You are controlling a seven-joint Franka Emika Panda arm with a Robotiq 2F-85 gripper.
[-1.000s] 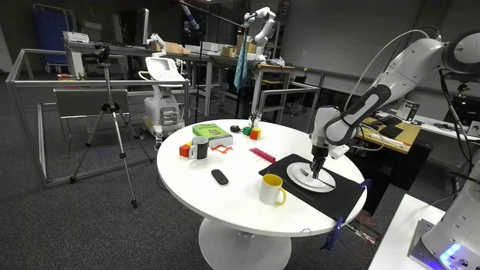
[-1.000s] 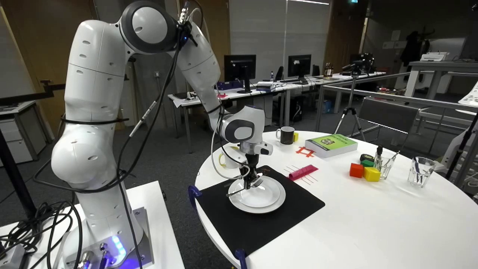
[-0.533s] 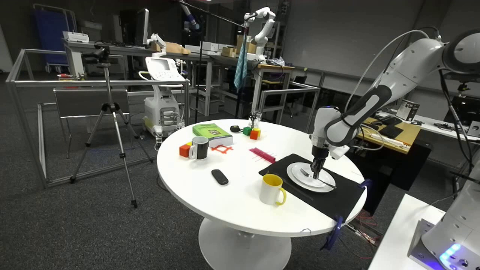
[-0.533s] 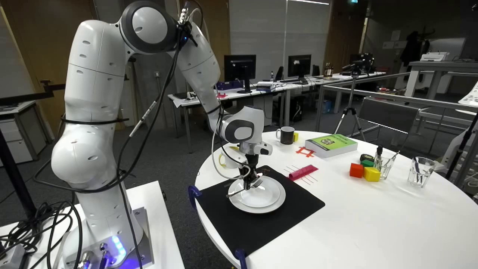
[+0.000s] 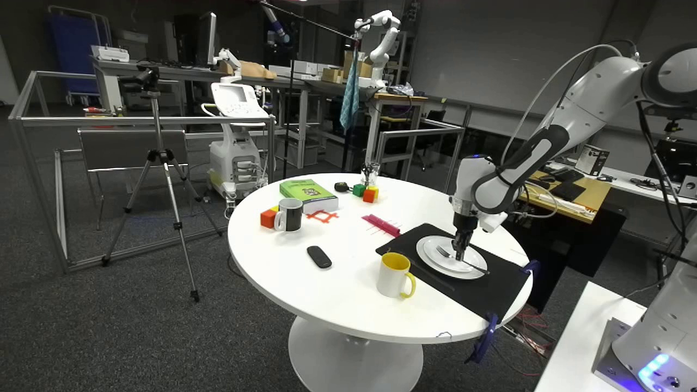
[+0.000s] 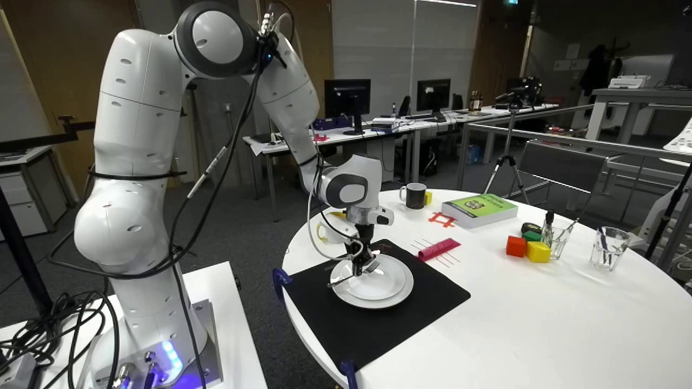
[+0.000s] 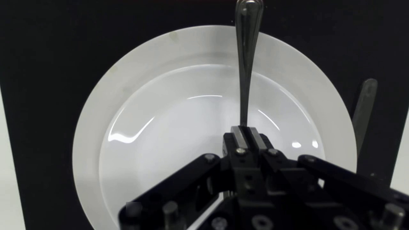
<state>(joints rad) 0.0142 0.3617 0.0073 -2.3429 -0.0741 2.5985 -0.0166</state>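
Fork (image 7: 247, 41) barely shifted; hold seems steady
Gripper (image 7: 244, 129) clenched on it over the plates (image 7: 179, 127); wrist view: handle toward twelve o'clock

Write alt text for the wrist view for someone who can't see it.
Gripper closed on a fork whose handle points to the top of the picture, over two stacked white plates. The plates rest on a black mat, with a second utensil lying to their right.
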